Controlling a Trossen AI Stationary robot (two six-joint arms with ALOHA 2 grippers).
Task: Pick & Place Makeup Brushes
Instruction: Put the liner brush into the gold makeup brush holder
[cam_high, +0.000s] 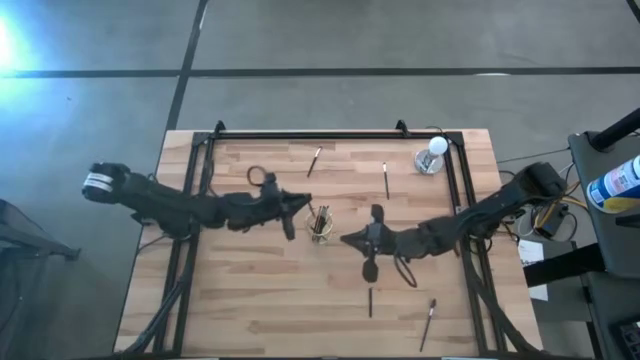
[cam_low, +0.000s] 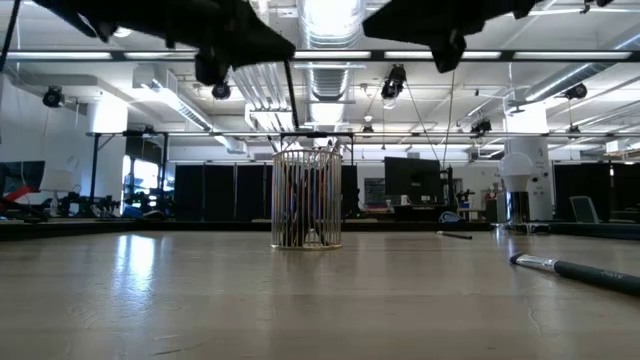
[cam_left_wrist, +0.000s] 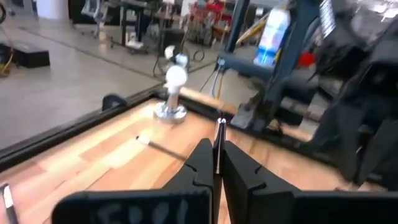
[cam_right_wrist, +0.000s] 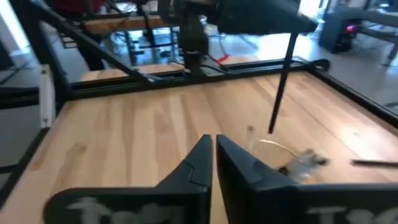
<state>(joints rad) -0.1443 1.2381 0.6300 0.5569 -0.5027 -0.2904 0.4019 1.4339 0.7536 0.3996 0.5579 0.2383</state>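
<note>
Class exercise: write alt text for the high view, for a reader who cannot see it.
Seen from above, the left gripper holds a brush beside a wire cup of brushes at the centre of a wooden table, the right gripper just across from it. Four more brushes lie loose on the wood, and a white round-topped object stands near one corner.
</note>
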